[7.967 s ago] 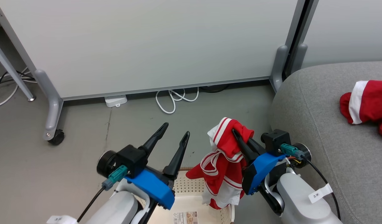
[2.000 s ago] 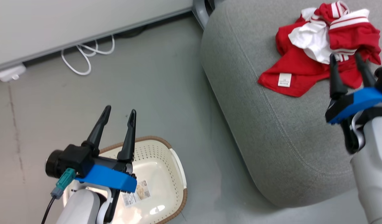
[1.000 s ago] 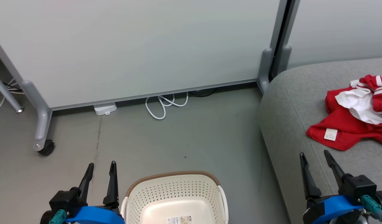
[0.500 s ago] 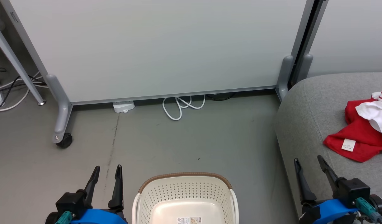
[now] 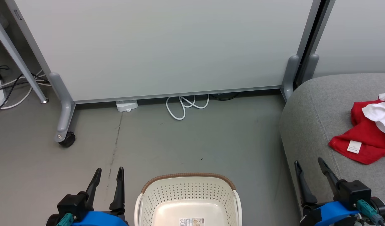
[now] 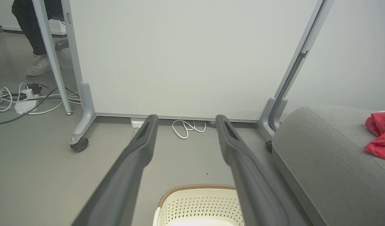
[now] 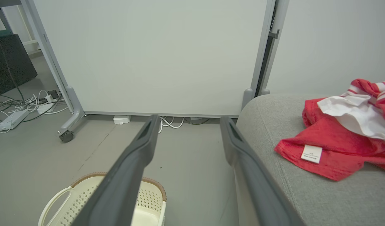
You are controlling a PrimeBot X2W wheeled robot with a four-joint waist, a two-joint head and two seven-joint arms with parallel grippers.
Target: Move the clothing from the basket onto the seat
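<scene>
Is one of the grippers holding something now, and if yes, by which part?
Nothing is held. The left gripper and the right gripper are both open and empty; the clothing lies on the seat.

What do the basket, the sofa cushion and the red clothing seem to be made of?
Basket: likely moulded plastic, cream, slightly glossy, with rows of holes; its brown rim looks woven. Sofa cushion: light-grey upholstery fabric, matte, with a seam. Red clothing: soft cloth, wrinkled, with a sewn label.
</scene>
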